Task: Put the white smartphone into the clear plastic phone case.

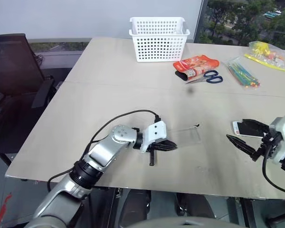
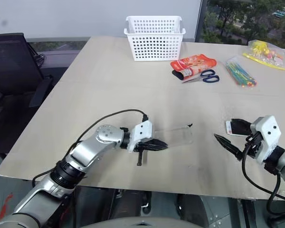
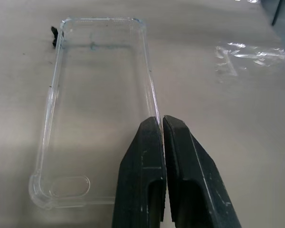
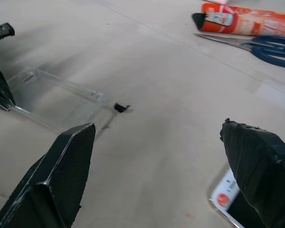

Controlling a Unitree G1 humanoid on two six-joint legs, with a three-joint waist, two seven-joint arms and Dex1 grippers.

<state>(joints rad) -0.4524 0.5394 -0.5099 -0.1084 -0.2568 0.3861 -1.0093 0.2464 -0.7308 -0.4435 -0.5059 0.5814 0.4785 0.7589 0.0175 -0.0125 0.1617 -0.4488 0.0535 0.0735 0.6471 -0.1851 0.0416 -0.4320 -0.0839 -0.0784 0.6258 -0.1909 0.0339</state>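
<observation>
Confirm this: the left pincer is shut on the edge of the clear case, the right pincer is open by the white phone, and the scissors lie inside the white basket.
One thing is wrong: the scissors lie on the table beside the orange pouch, not in the white basket; the left eye view shows this. The left pincer is shut on the clear case, and the right pincer is open by the white phone.

A pale beige rectangular table [image 1: 133, 95] fills the room; a black office chair [image 1: 14, 71] at nine o'clock, a tree-filled window [image 1: 247, 19] at one o'clock.
</observation>
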